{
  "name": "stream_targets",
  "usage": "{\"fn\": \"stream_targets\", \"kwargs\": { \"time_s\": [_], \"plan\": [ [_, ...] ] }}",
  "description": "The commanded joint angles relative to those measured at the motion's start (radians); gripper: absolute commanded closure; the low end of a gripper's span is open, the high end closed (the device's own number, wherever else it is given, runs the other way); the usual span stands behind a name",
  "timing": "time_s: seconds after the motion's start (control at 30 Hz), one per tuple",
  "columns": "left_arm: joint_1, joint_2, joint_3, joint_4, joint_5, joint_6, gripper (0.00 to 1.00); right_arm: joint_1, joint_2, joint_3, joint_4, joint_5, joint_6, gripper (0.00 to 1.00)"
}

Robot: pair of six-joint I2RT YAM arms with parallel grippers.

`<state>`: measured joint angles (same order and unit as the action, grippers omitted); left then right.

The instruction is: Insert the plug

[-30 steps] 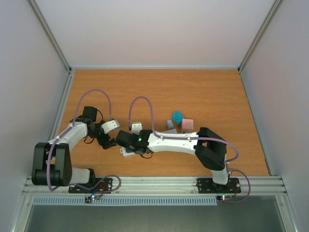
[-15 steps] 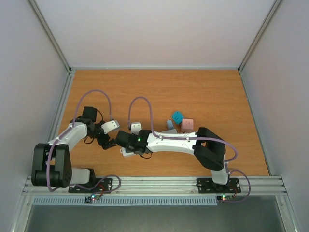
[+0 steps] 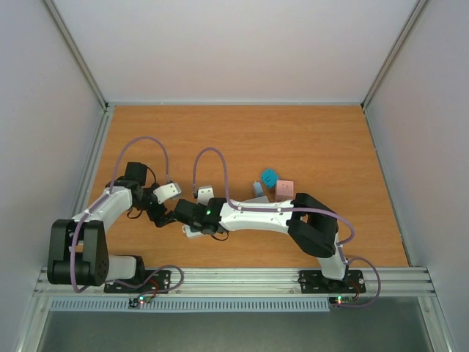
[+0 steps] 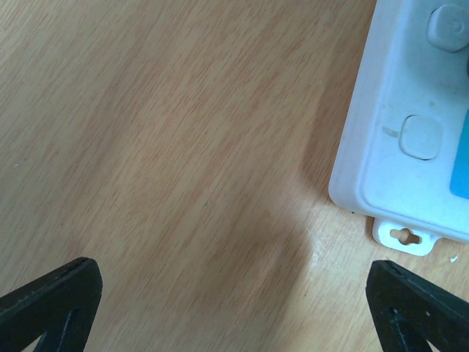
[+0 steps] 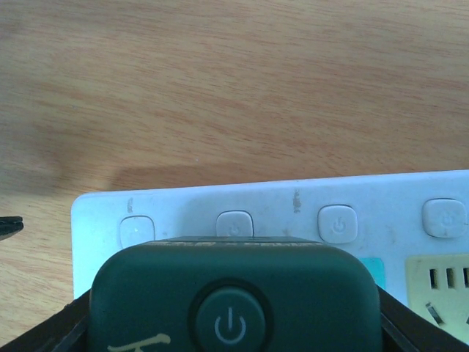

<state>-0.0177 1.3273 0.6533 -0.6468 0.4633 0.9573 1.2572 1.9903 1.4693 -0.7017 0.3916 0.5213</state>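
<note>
Right wrist view: green plug (image 5: 234, 290) sits over power strip (image 5: 399, 196), seemingly gripped.

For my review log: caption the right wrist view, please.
Right claw holds dark green plug over white power strip, near its switches.

- L arm (image 3: 110, 204) & R arm (image 3: 256, 218): white link shells, black joint housings.
- Lilac cables (image 3: 146, 138): one loop per arm up-table of the rail (image 3: 242, 279), one more by each base.
- Bases (image 3: 139, 281): black plates on the rail, red/green LEDs just below it.
- Green LED on R wrist, above the rail.
- L gripper (image 4: 234, 293) fingers (image 4: 51, 293): black, wedge tips.
</note>
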Motion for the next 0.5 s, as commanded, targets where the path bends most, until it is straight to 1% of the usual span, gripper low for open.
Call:
{"fn": "stream_targets", "kwargs": {
  "time_s": [0.0,0.47],
  "plan": [
    [0.005,-0.033,-0.004,0.002,0.012,0.019,0.01,0.002,0.087,-0.015,-0.025,-0.063,0.005,0.99],
    [0.005,-0.044,0.010,-0.013,0.017,0.031,0.01,-0.042,0.235,-0.025,-0.072,-0.155,-0.052,0.99]
  ]
}}
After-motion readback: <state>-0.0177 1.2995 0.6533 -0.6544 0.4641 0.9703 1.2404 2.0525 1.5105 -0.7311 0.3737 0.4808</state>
